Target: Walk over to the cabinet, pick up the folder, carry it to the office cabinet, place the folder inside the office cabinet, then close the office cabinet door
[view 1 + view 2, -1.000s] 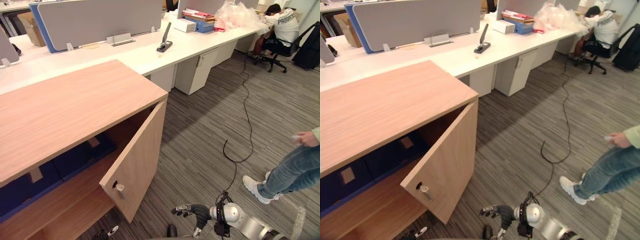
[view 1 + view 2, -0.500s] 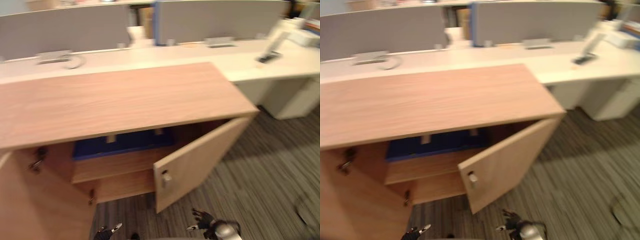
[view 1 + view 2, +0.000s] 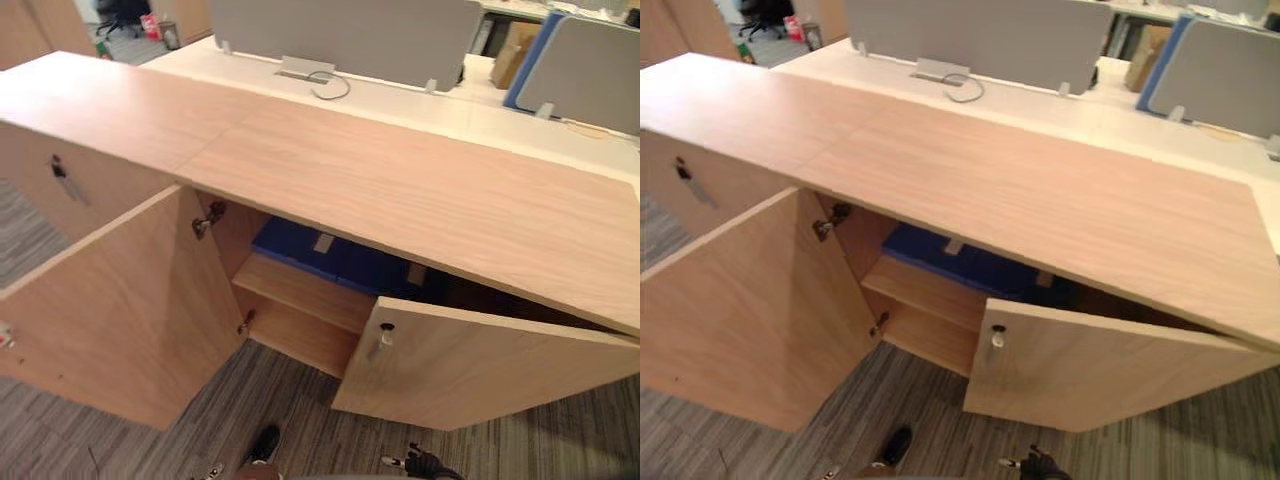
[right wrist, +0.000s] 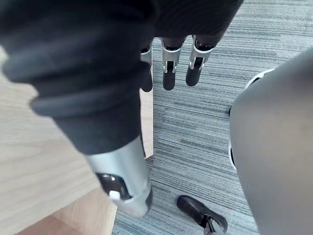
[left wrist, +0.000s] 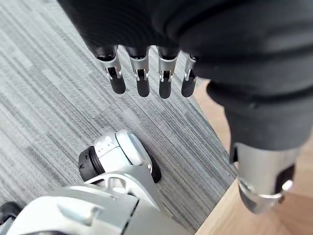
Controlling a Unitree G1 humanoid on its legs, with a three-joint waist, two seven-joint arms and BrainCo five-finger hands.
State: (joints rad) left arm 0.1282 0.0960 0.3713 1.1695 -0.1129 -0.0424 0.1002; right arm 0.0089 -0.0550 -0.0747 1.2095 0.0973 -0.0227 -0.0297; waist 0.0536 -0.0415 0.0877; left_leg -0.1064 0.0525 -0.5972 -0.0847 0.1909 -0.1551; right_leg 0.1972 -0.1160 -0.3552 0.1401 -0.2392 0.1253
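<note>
A low wooden office cabinet stands in front of me with both doors swung out. The left door is wide open. The right door, with a small metal knob, stands partly open. On the upper shelf inside lies a blue folder with pale labels. My left hand hangs low over the carpet, fingers straight and holding nothing. My right hand is also low and open, beside the edge of the right door, and appears at the bottom of the left eye view.
Behind the cabinet runs a white desk with grey partition screens and a cable loop. A cardboard box sits at the back right. A neighbouring closed cabinet front with a key is on the left. Grey striped carpet lies below.
The camera has swung left, from the cabinet's right end to its front, so both open doors now show. The person and cable on the floor have left the view. Both hands stay low.
</note>
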